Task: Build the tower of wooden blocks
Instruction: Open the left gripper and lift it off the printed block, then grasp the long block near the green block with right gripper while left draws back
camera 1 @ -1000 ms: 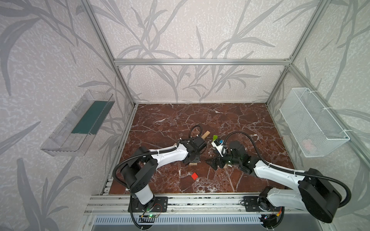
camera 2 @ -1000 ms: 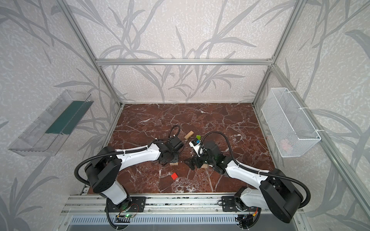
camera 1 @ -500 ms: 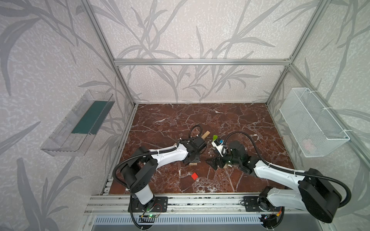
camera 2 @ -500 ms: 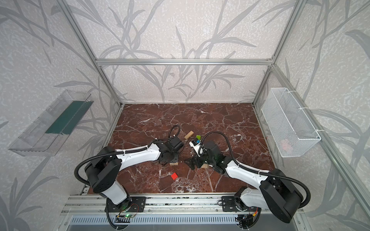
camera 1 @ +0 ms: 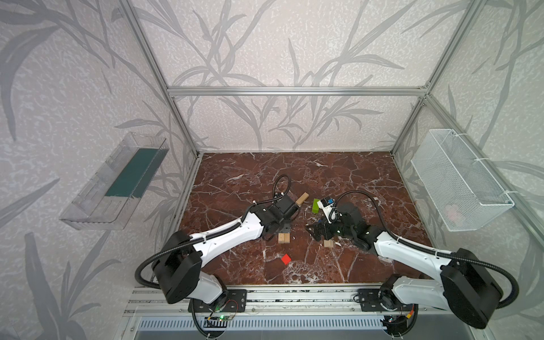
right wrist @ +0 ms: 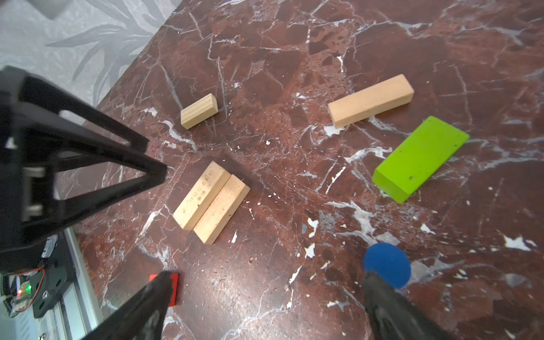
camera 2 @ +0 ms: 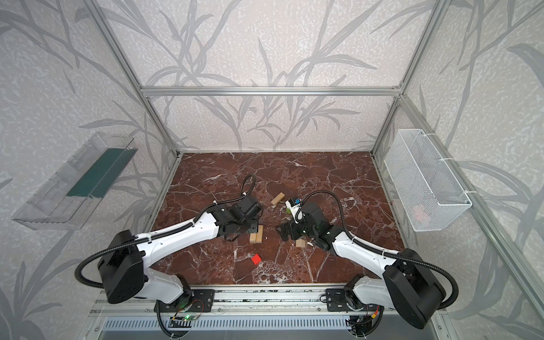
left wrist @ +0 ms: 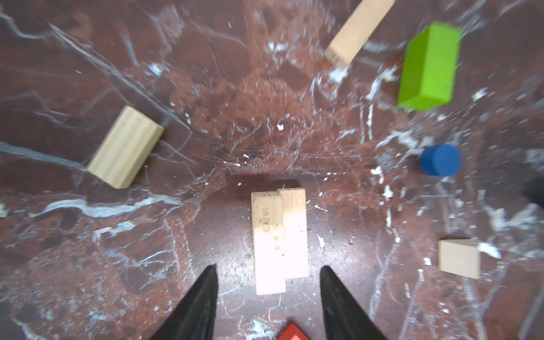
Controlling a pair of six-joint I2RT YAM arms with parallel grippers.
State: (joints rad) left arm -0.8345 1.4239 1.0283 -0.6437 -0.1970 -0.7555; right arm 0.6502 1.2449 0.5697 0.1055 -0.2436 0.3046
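Two pale planks (left wrist: 278, 238) lie flat and touching side by side on the marble floor; they also show in both top views (camera 1: 284, 238) (camera 2: 256, 235) and in the right wrist view (right wrist: 210, 203). My left gripper (left wrist: 267, 269) hangs just over their near end, open, its fingers clear of the wood. My right gripper (right wrist: 268, 278) is open and empty, between the red cube (right wrist: 173, 287) and the blue piece (right wrist: 387, 268). Scattered round about are the green oblong (right wrist: 418, 160), a long pale plank (right wrist: 371, 100), a short pale block (right wrist: 198, 110) and a pale pointed piece (left wrist: 459, 259).
A white wire basket (camera 1: 459, 179) hangs on the right wall and a clear tray (camera 1: 114, 182) on the left wall. The red cube (camera 1: 285, 259) lies alone towards the front rail (camera 1: 279, 294). The two grippers face each other closely at mid floor.
My left gripper's jaws have spread apart over the pair of planks. My left arm has risen; my right arm has moved only a little.
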